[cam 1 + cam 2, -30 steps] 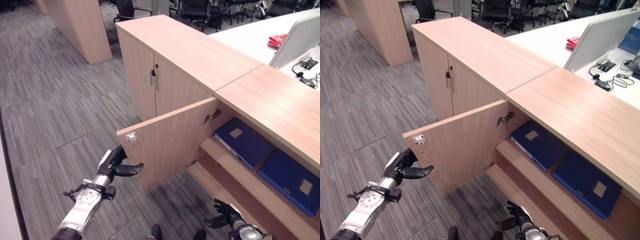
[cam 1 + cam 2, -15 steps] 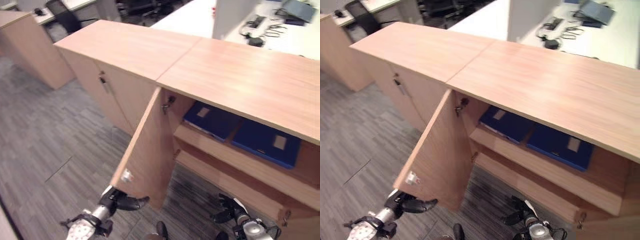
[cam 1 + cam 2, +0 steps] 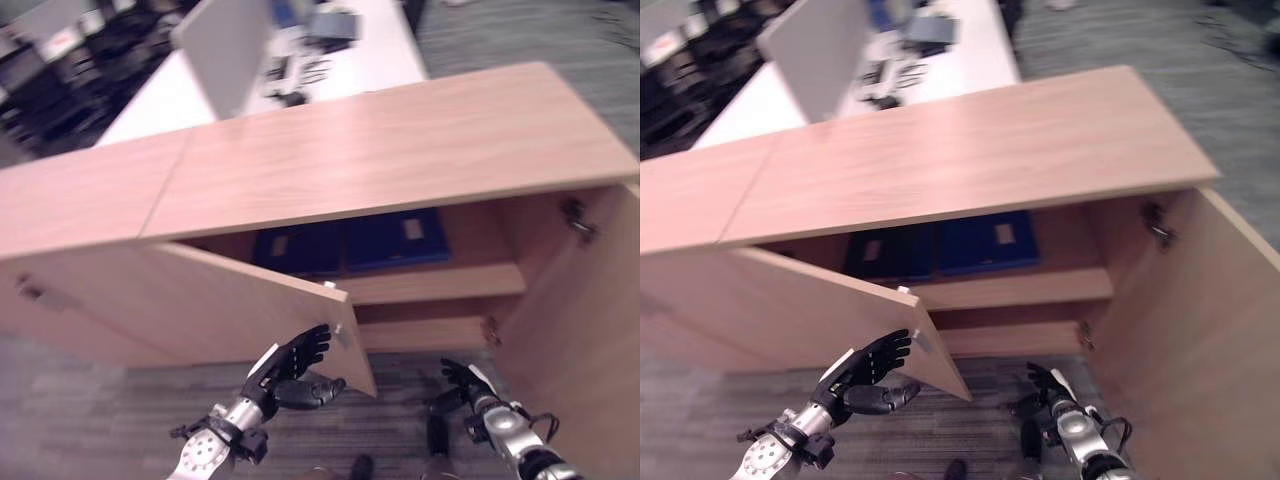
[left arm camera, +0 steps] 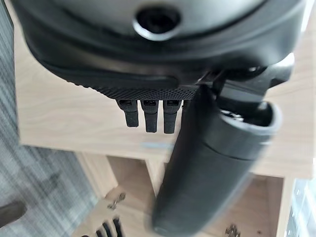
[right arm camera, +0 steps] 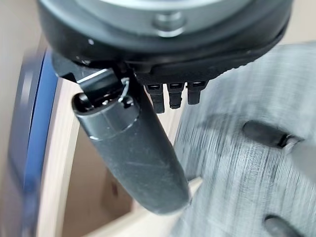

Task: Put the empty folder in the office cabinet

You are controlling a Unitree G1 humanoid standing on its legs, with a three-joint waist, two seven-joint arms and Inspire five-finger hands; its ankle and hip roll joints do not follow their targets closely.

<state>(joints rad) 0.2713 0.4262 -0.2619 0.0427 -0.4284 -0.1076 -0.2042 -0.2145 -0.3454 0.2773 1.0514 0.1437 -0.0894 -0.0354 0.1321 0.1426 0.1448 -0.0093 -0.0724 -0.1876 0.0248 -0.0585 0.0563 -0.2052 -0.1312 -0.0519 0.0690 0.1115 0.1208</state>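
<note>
Blue folders (image 3: 348,242), seemingly two, lie side by side on the upper shelf (image 3: 440,284) of the open office cabinet (image 3: 970,150).
Left robot hand (image 3: 296,366), fingers spread and empty, reaches at the left door (image 3: 200,310) edge below them; right robot hand (image 3: 468,384) hangs relaxed, empty.

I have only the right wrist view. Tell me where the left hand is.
Observer: The left hand is at the free edge of the part-open left door, fingers straight, holding nothing. I cannot confirm contact.
Operator: Report what is inside the cabinet.
Observer: Two blue folders lie side by side on the upper shelf.
Operator: Now place my right hand for me.
Observer: The right hand hangs low in front of the lower shelf, empty, with the wide-open right door beside it.
</note>
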